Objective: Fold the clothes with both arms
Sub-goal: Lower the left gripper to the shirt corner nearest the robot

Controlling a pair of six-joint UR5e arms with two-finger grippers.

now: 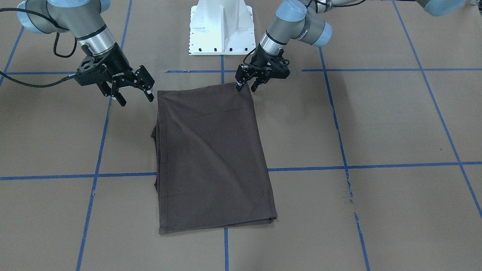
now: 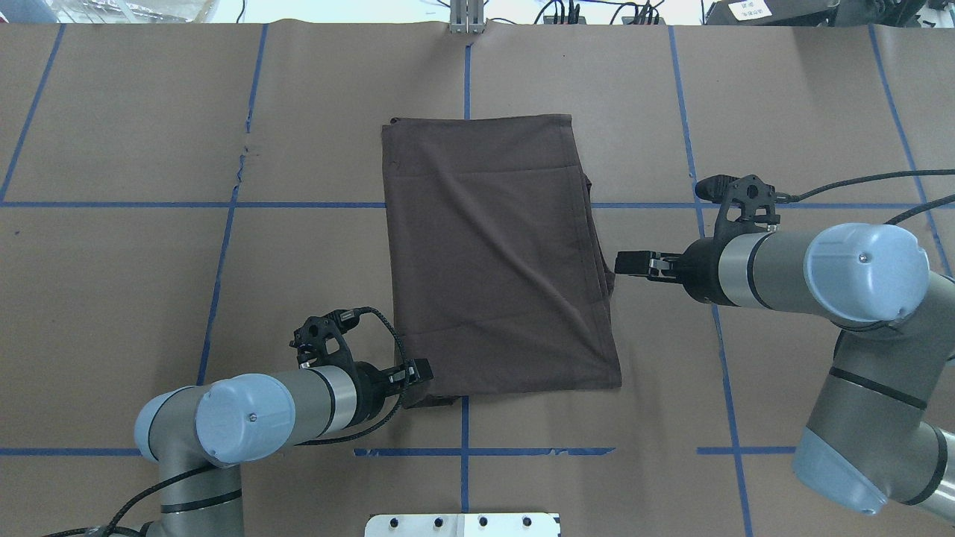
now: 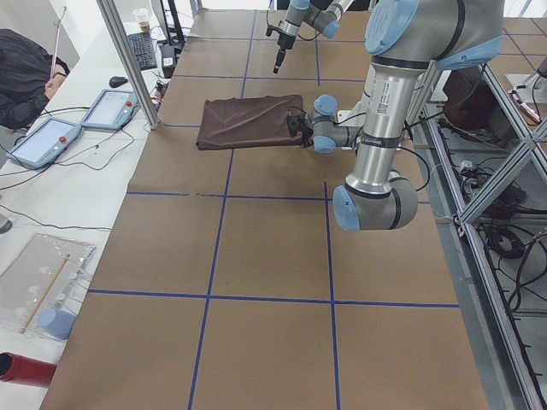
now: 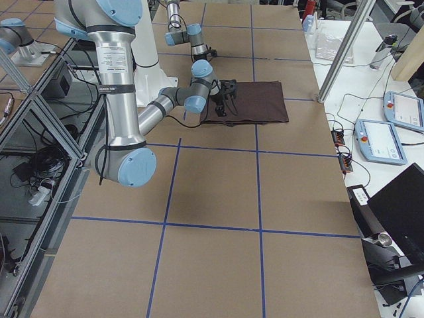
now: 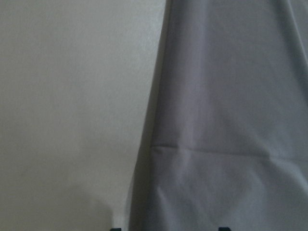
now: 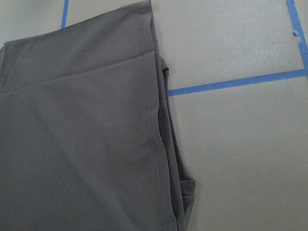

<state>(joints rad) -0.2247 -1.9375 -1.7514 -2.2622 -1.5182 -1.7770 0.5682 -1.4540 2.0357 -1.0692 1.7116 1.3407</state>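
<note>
The dark brown-grey T-shirt [image 1: 211, 158] lies flat on the table, folded into a long rectangle [image 2: 492, 253]. Its collar and chest print are hidden. My left gripper [image 1: 246, 88] is low at the shirt's corner nearest the robot on my left side [image 2: 419, 373]. It is open, and the left wrist view shows cloth [image 5: 231, 120] between the two fingertips. My right gripper [image 1: 135, 98] is open and empty, raised beside the shirt's right edge [image 2: 630, 262]. The right wrist view looks down on that layered edge [image 6: 163, 144].
The white pedestal base [image 1: 220, 28] stands just behind the shirt. Blue tape lines [image 1: 376, 165] cross the brown paper table. In the exterior left view an operator [image 3: 26, 73] and two tablets [image 3: 111, 107] sit along the left table edge.
</note>
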